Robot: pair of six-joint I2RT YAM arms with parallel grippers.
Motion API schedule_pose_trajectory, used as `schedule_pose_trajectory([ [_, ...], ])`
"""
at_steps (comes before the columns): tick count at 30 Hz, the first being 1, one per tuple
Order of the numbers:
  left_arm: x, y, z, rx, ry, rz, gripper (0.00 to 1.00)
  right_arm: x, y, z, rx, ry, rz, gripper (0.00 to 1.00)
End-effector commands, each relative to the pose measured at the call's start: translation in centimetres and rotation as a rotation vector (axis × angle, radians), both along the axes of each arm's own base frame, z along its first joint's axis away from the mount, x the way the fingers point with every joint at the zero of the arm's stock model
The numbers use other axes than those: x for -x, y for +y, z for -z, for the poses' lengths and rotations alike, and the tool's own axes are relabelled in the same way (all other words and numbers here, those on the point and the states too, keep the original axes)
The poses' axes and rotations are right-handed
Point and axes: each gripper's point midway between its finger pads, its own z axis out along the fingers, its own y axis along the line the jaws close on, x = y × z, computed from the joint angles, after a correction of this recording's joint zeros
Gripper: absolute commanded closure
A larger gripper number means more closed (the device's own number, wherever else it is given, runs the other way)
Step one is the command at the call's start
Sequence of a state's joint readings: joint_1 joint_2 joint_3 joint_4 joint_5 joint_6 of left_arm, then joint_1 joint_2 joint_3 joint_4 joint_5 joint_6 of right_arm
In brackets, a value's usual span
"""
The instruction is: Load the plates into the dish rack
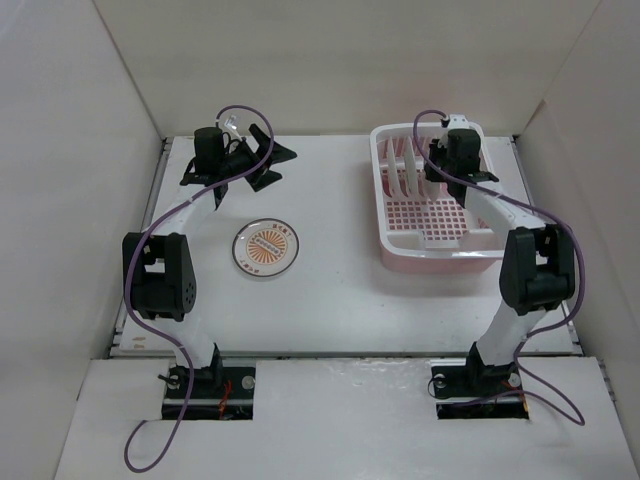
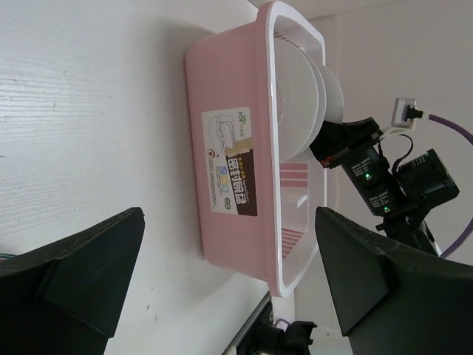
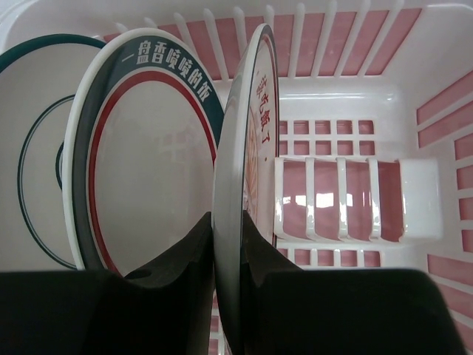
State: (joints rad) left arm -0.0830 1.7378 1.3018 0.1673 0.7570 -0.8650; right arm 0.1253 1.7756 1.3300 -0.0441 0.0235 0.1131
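Observation:
One plate (image 1: pixel 267 247) with an orange sunburst centre lies flat on the table, left of middle. The pink dish rack (image 1: pixel 440 257) stands at the back right; the left wrist view shows its labelled side (image 2: pixel 229 111). Three plates stand upright in its slots. My right gripper (image 3: pixel 238 251) is shut on the rim of the nearest plate (image 3: pixel 240 148), seen edge-on. Behind it are a plate with a dark green-red rim (image 3: pixel 148 170) and one with thin dark rings (image 3: pixel 37 148). My left gripper (image 1: pixel 275 165) hangs open and empty at the back left, beyond the flat plate.
White walls close in the table on the left, back and right. The right arm (image 2: pixel 377 177) and its purple cable reach over the rack's far end. The rack's near half (image 3: pixel 332 200) shows bare dividers and grid floor.

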Motion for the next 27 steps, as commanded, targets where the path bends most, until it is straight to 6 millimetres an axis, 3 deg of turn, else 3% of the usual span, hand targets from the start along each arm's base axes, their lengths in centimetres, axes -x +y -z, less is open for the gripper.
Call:
schedule_pose_trajectory([
  [1,0.5,0.0,-3.2,0.002,-0.102,0.025,0.00,-1.1,0.0,-2.1,-0.011,-0.055,0.011,0.93],
  [10,0.6,-0.1,-3.3,0.006,-0.102,0.033,0.00,-1.5,0.0,-1.9,-0.010,-0.047,0.011,0.84],
  [11,0.6,-0.1,-3.3,0.006,-0.102,0.033,0.00,-1.6,0.1,-2.3,-0.011,-0.056,0.011,0.78],
  [17,0.6,-0.2,-2.9,0.008,-0.092,0.042,0.00,-1.6,0.2,-2.8,-0.015,-0.054,0.003,0.68],
  [27,0.6,-0.3,-2.5,0.011,-0.083,0.050,0.00,-1.5,0.3,-3.2,-0.012,-0.064,-0.009,0.59],
])
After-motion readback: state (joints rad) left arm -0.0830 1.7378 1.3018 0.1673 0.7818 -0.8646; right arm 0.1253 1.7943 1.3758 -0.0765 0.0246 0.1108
